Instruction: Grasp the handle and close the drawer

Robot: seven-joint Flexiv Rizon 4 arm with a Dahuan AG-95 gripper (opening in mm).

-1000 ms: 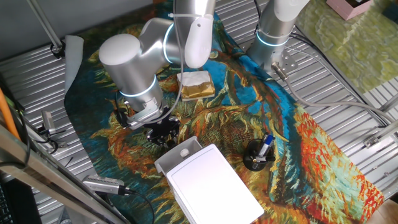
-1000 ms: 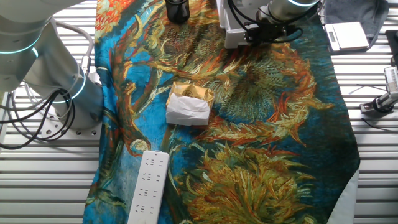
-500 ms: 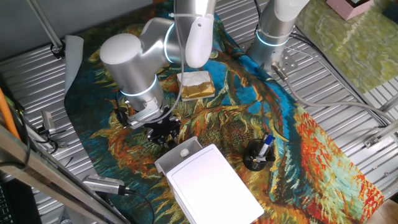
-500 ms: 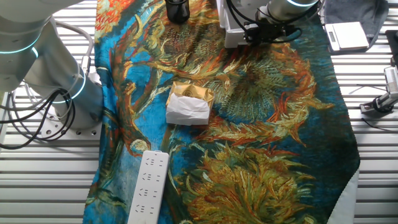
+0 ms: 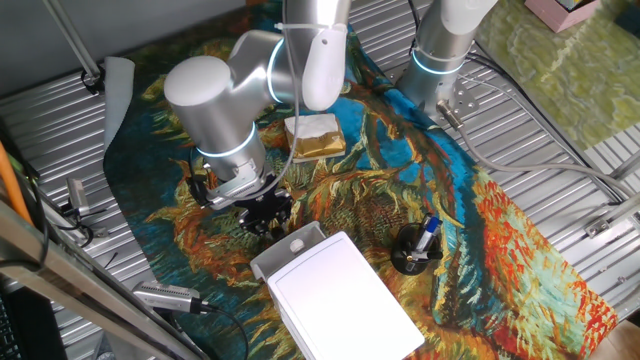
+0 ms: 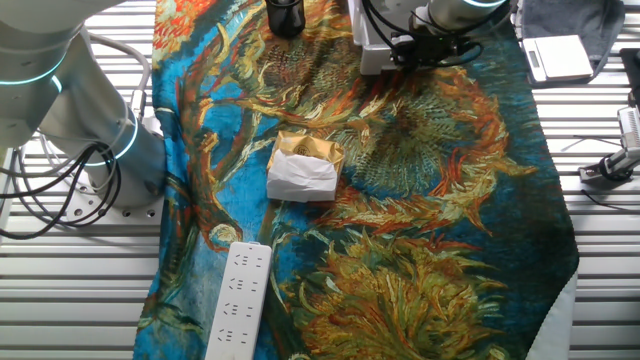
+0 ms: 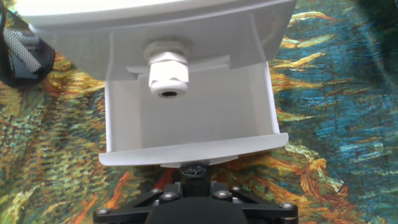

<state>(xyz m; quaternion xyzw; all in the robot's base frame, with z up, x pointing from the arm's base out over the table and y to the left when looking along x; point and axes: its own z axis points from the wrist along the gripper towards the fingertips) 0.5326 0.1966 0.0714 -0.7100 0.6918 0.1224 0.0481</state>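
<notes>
Handle: small whitish tab (image 7: pixel 168 78) on the front wall of the shallow light-grey plastic drawer (image 7: pixel 186 121), which stands pulled out of the flat-topped white rectangular box (image 5: pixel 340 297). My black two-finger gripper (image 5: pixel 268 214) sits low at the drawer's front edge, just beside it; whether my fingers are parted or closed I cannot tell. Box rests on a blue-and-orange painted cloth (image 5: pixel 370 190). Tan-and-white sponge block (image 5: pixel 315 135) lies farther along the cloth; black cup (image 5: pixel 415 250) near the box.
</notes>
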